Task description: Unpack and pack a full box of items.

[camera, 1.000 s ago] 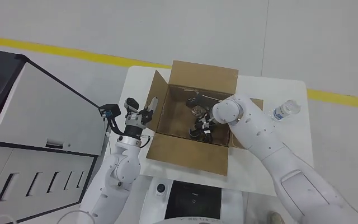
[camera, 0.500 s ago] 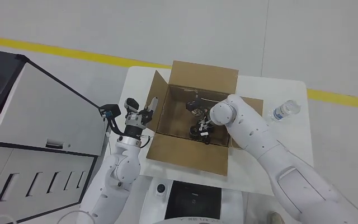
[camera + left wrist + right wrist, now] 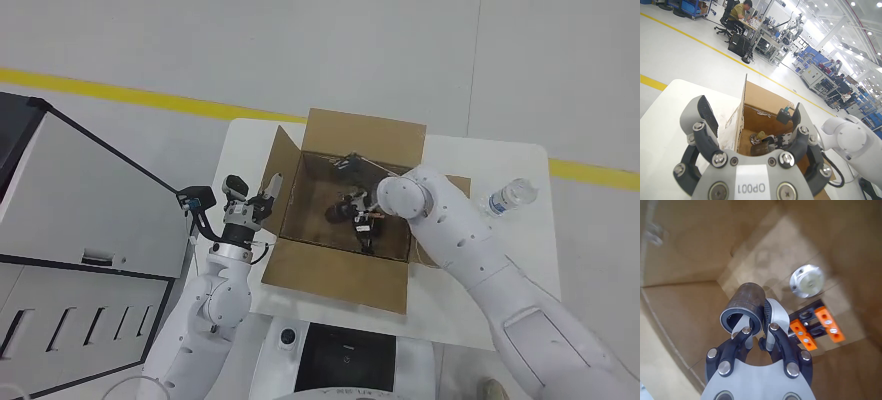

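Observation:
An open cardboard box (image 3: 340, 272) stands mid-table. Inside it, my right gripper (image 3: 757, 311) is shut on a dark metal cylinder (image 3: 745, 302), one finger inside the bore and the other against the outer wall; the same cylinder (image 3: 343, 212) is seen held above the box floor in the top view. A silver disc-shaped part (image 3: 807, 283) and a black bracket with orange blocks (image 3: 815, 326) lie on the box floor. My left gripper (image 3: 253, 188) stands open and empty just outside the box's left flap, its fingers (image 3: 707, 117) wide apart.
A clear plastic bottle (image 3: 510, 195) lies on the white table (image 3: 480, 150) to the right of the box. The box's flaps stand up around the opening. A grey cabinet (image 3: 80, 200) stands to the left of the table.
My right gripper has shifted a little toward the box's far side with the dark cylinder in its grip. The left arm has not moved.

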Controlling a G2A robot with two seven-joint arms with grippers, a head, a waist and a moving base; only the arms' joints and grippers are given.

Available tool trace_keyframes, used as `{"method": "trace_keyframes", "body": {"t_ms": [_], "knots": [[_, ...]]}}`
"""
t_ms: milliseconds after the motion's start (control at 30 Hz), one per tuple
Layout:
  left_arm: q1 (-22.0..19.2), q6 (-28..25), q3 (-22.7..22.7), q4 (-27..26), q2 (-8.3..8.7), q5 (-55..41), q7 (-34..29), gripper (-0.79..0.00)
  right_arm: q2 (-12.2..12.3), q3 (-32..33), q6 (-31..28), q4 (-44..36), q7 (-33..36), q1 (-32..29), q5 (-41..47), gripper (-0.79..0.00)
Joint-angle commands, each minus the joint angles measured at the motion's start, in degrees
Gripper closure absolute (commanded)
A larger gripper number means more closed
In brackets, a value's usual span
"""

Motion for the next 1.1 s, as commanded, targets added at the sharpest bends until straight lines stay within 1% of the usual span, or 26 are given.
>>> {"method": "trace_keyframes", "body": {"t_ms": [0, 33, 67, 100, 133, 233, 300, 333, 367, 433, 500, 533, 567, 967, 1000, 1067], "knots": [[0.0, 0.0, 0.0, 0.0, 0.0, 0.0, 0.0, -0.785, 1.69, 4.38, 1.16, -10.0, -0.57, -4.14, -2.96, 0.0], [0.0, 0.0, 0.0, 0.0, 0.0, 0.0, 0.0, -0.785, 2.63, 6.94, 1.93, -15.85, -0.99, -7.19, -4.57, 0.0], [0.0, 0.0, 0.0, 0.0, 0.0, 0.0, 0.0, -0.785, 3.89, 10.91, 1.95, -23.56, -1.75, -11.72, -6.72, 0.0], [0.0, 0.0, 0.0, 0.0, 0.0, 0.0, 0.0, -0.785, 4.71, 13.78, 1.83, -29.45, -2.58, -15.6, -7.76, 0.0], [0.0, 0.0, 0.0, 0.0, 0.0, 0.0, 0.0, -0.785, 5.2, 15.64, 1.78, -32.68, -2.89, -18.19, -8.45, 0.0], [0.0, 0.0, 0.0, 0.0, 0.0, 0.0, 0.0, -0.785, 6.9, 23.86, 0.87, -45.18, -5.13, -28.56, -10.29, 0.0], [0.0, 0.0, 0.0, 0.0, 0.0, 0.0, 0.0, -0.785, 7.72, 29.97, -0.06, -51.95, -8.66, -35.06, -10.77, 0.0], [0.0, 0.0, 0.0, 0.0, 0.0, 0.0, 0.0, -0.785, 7.88, 31.64, -0.26, -53.23, -9.9, -36.87, -10.53, 0.0], [0.0, 0.0, 0.0, 0.0, 0.0, 0.0, 0.0, -0.785, 8.12, 35.04, -0.08, -55.36, -12.9, -40.03, -10.13, 0.0], [0.0, 0.0, 0.0, 0.0, 0.0, 0.0, 0.0, -0.785, 8.28, 38.98, 0.19, -56.98, -17.67, -43.67, -9.5, 0.0], [0.0, 0.0, 0.0, 0.0, 0.0, 0.0, 0.0, -0.785, 8.29, 42.69, 0.6, -57.11, -23.09, -47.82, -7.24, 0.0], [0.0, 0.0, 0.0, 0.0, 0.0, 0.0, 0.0, -0.785, 8.21, 44.65, 1.03, -56.75, -26.96, -50.08, -5.4, 0.0], [0.0, 0.0, 0.0, 0.0, 0.0, 0.0, 0.0, -0.785, 8.15, 45.53, 0.39, -56.15, -29.41, -51.66, -3.55, 0.0], [0.0, 0.0, 0.0, 0.0, 0.0, 0.0, 0.0, -0.785, 8.16, 45.53, 0.58, -56.2, -29.34, -51.69, -3.73, 0.0], [0.0, 0.0, 0.0, 0.0, 0.0, 0.0, 0.0, -0.785, 8.2, 45.6, 1.03, -57.02, -28.74, -51.88, -4.08, 0.0], [0.0, 0.0, 0.0, 0.0, 0.0, 0.0, 0.0, -0.785, 8.39, 47.96, 3.99, -59.16, -24.97, -52.98, -5.11, 0.0]]}}
